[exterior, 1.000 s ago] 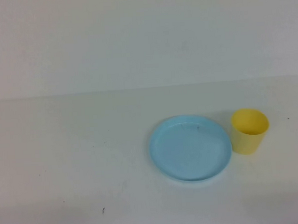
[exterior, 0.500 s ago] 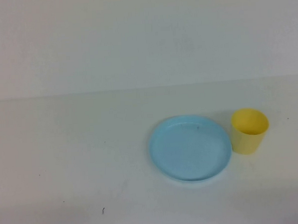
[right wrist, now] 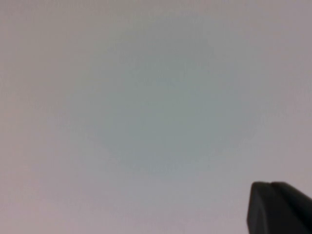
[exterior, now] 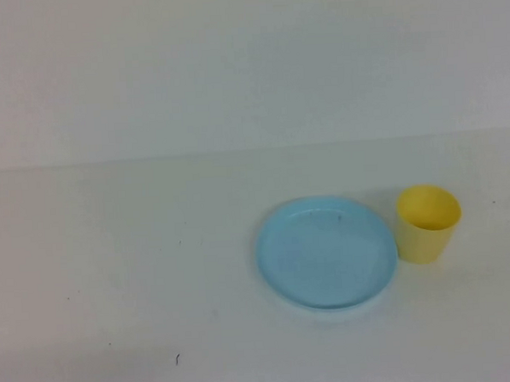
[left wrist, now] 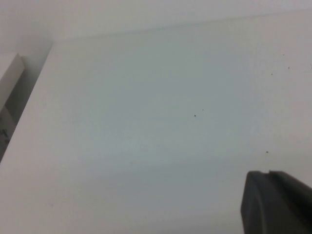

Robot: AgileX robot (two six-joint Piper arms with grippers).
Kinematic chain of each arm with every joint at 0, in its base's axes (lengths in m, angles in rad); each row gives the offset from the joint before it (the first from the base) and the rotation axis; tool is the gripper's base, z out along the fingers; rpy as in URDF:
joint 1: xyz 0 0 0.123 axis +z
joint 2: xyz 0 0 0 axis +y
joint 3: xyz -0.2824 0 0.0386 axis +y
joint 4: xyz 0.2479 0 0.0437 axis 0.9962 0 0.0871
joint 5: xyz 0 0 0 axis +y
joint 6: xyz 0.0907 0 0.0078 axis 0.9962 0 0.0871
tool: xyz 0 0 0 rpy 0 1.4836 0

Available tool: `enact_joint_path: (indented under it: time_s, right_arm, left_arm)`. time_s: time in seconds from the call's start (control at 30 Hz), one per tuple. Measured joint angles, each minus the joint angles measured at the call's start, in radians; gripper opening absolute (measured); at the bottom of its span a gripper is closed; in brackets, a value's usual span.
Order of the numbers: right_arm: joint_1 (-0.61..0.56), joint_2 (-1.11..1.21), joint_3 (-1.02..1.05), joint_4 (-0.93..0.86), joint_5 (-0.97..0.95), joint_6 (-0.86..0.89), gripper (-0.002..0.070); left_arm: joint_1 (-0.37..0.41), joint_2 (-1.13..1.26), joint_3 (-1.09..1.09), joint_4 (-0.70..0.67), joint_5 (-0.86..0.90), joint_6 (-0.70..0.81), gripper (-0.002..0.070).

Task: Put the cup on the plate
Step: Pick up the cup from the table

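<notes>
The cup [exterior: 428, 224] stands upright on the white table [exterior: 121, 249], its open mouth facing up, right of centre in the high view. It is plain yellow with no handle, and no label, brand or writing shows on it. Just beside it, toward the robot's left, lies the plate [exterior: 326, 253], round and light blue with a shallow raised rim; the cup's side sits right at the plate's rim, though whether the two touch cannot be told. A tiny dark speck marks the plate's far part, and the plate carries no print either. A few small dark specks dot the table nearer the robot.

Neither arm appears in the high view. The left gripper [left wrist: 276, 202] shows only as a dark tip in the left wrist view, above bare table, fingers pressed together and holding nothing. The right gripper [right wrist: 279, 207] shows likewise in the right wrist view, over a blank pale surface, closed and empty.
</notes>
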Motion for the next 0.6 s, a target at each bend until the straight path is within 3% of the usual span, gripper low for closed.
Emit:
enact_joint_path:
  time_s: [0.17, 0.33, 0.5, 0.6]
  right_arm:
    - [0.000, 0.284, -0.346, -0.184, 0.355, -0.049, 0.0001]
    - [0.000, 0.623, -0.599, -0.153, 0.694, -0.219, 0.0001]
    - [0.000, 0.886, -0.762, 0.005, 0.697, -0.277, 0.0001]
    - [0.000, 1.013, -0.826, 0.150, 0.755, -0.454, 0.0001]
  left_arm:
    - [0.000, 0.000, 0.000, 0.000, 0.000, 0.000, 0.0001]
    - [0.000, 0.000, 0.000, 0.000, 0.000, 0.002, 0.0001]
    - [0.000, 0.000, 0.000, 0.000, 0.000, 0.002, 0.0001]
    - [0.000, 0.000, 0.000, 0.000, 0.000, 0.002, 0.0001]
